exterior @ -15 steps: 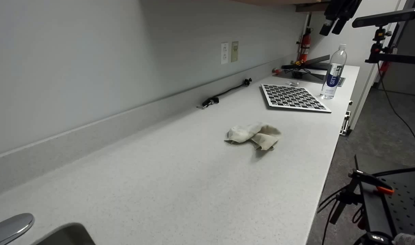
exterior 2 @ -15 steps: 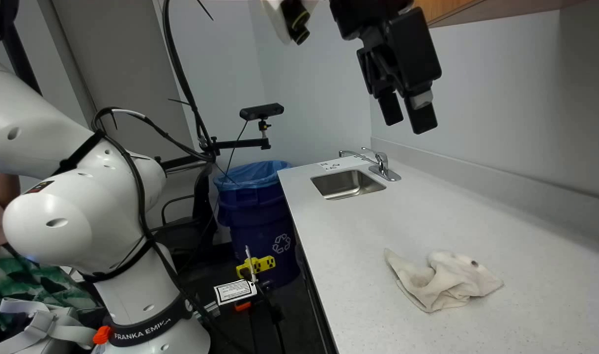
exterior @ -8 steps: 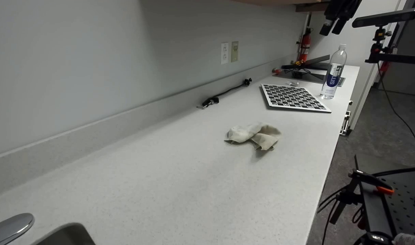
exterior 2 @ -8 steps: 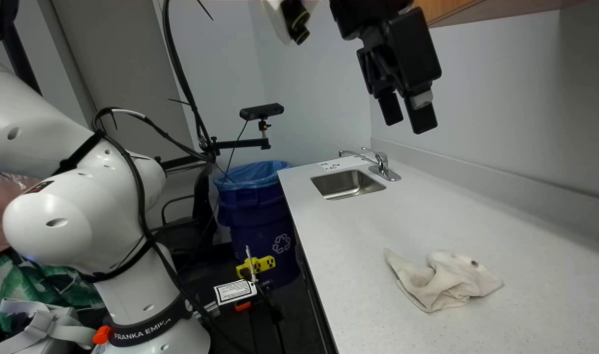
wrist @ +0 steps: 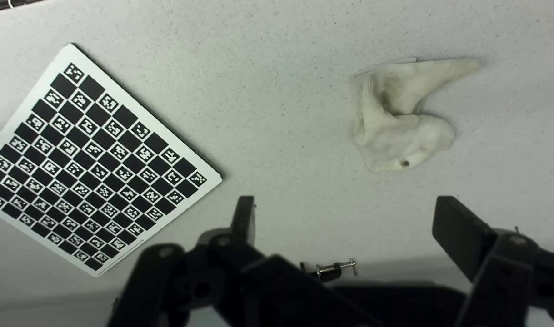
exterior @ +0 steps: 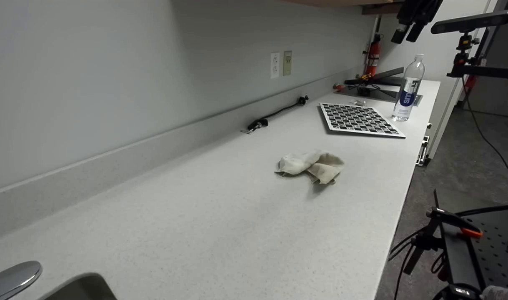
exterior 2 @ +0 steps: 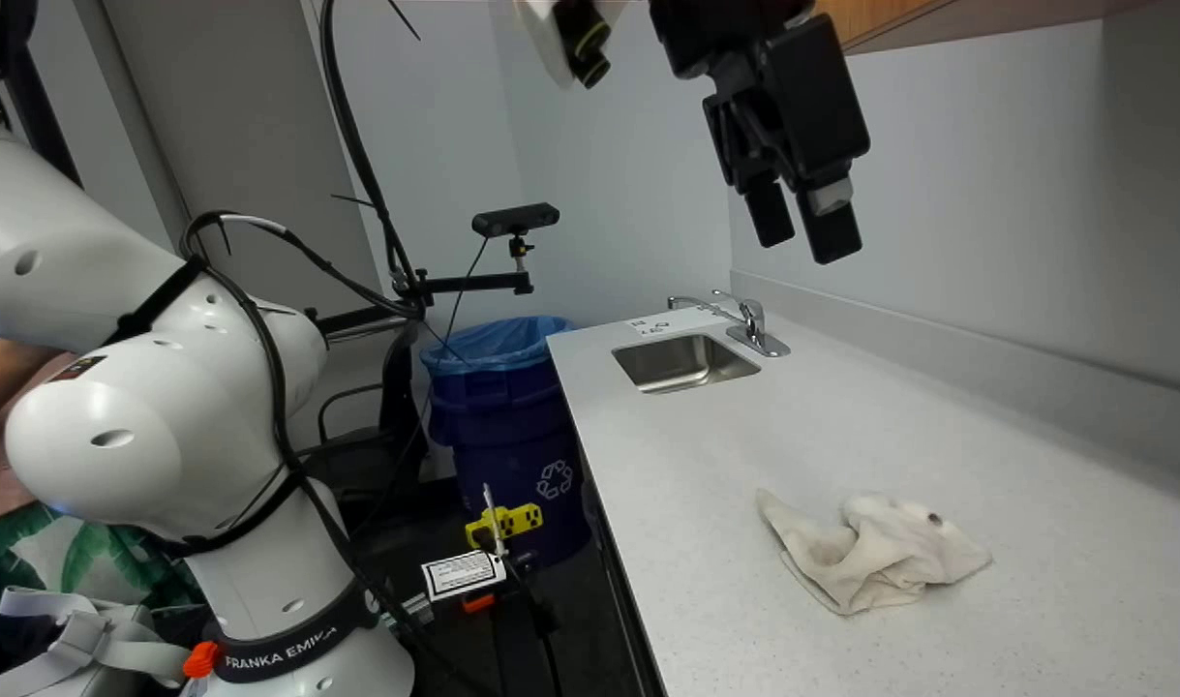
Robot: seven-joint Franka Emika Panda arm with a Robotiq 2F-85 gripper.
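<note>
Basically one crumpled cloth (wrist: pixel 401 141), off-white to beige, bunched in loose folds, one corner drawn out to a point, small dark round spot on it. Lies on the pale speckled table (exterior 2: pixel 706 503). White arm (exterior 2: pixel 135 426) at left in an exterior view, bent, upper part running out of view; pincer (exterior 2: pixel 802 227) hangs from the top of that view, tips pointing downward at a slight tilt. Fingers (wrist: pixel 461 236) stand wide apart in the wrist view, broad gap between. Cloth sits lower than the pincer, well apart from it; wrist view puts it past the fingertips, within the gap left to right, closer to the right finger. Checkered board (wrist: pixel 95 168) lies left of cloth there, apart from it.
</note>
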